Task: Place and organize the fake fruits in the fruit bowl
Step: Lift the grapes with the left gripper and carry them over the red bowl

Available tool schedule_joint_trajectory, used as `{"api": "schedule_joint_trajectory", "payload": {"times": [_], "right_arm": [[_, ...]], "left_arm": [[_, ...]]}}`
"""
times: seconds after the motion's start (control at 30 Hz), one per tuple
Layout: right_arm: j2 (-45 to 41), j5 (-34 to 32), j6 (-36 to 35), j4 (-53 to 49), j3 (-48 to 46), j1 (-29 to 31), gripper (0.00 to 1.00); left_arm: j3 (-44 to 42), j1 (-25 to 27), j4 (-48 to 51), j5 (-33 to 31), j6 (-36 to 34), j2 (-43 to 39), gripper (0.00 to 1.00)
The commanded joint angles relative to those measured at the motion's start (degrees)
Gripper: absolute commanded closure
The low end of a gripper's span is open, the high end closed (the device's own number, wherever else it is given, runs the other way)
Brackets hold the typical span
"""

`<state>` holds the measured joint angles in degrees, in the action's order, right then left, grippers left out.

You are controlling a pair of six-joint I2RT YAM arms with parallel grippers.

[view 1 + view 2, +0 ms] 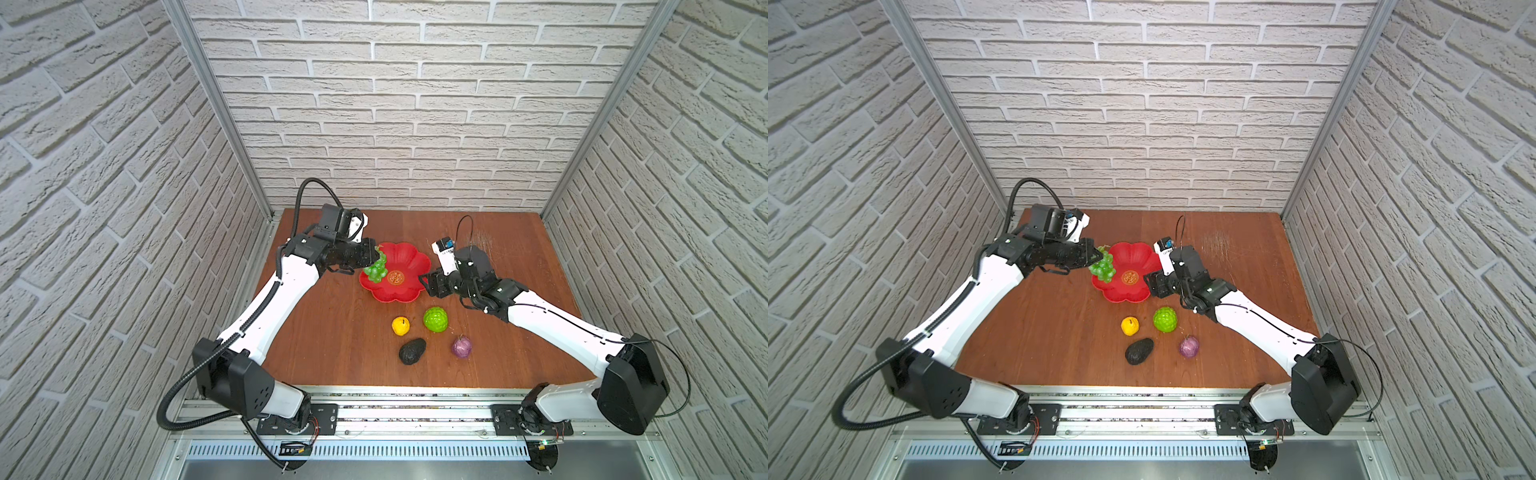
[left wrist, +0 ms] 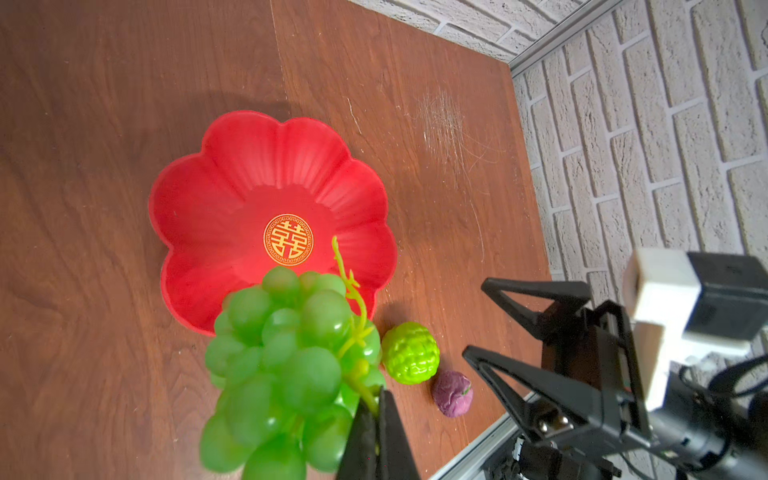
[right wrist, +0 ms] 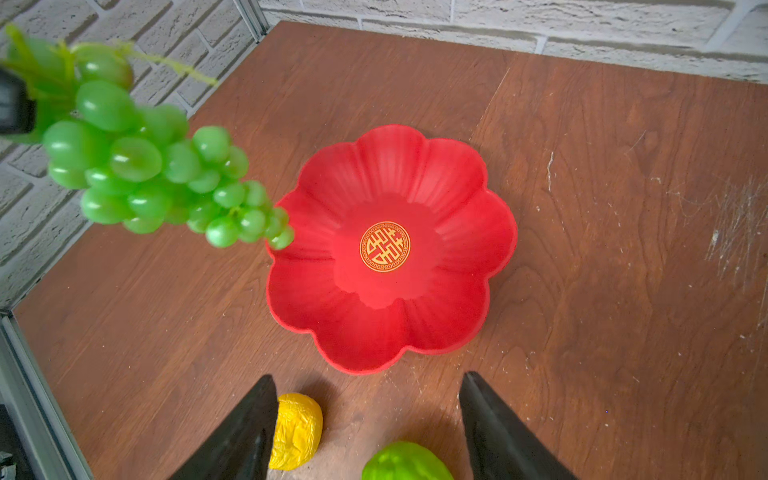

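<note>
Left hand (image 1: 376,252) is pinched shut on the stem end of the grape bunch (image 1: 376,269). The bunch hangs down from it, long axis roughly vertical, thin tip lowest. The tip sits over the bowl (image 1: 415,259) at the rim on the left arm's side, not over the middle. Can't tell if it touches the rim; it looks just above. The gold centre of the bowl lies further out from the hand, toward the right arm, so my guess is a short carry inward before letting go.

Right hand (image 1: 424,279) is empty, jaws partway apart, just beside the opposite rim. Yellow fruit (image 1: 400,325), green ball (image 1: 435,319), avocado (image 1: 412,350) and purple bulb (image 1: 462,347) lie on the bench (image 1: 332,332) in front of the bowl, nearer the right arm.
</note>
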<state>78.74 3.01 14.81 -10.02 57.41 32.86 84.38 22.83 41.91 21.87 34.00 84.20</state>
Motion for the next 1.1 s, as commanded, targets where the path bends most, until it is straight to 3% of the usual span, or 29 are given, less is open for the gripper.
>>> {"api": "schedule_joint_trajectory", "payload": {"times": [0.0, 0.27, 0.67, 1.07], "right_arm": [[-2.1, -0.7, -0.3, 0.6, -0.6, 0.4, 0.29], [-2.1, -0.9, 0.0, 1.0, -1.2, 0.4, 0.29], [-2.8, -4.0, -1.5, 0.0, -1.9, 0.1, 0.29], [-1.8, -3.4, -0.7, -0.1, -2.1, 0.0, 0.29]], "left_arm": [[4.4, -0.4, -5.7, 1.8, -2.0, 3.2, 1.00], [15.3, 0.4, -6.6, 5.0, -2.6, 16.1, 1.00], [24.7, 3.9, -5.7, 6.9, -5.4, 27.3, 1.00], [24.4, 2.4, -7.8, 6.0, -6.8, 31.3, 1.00]]}}
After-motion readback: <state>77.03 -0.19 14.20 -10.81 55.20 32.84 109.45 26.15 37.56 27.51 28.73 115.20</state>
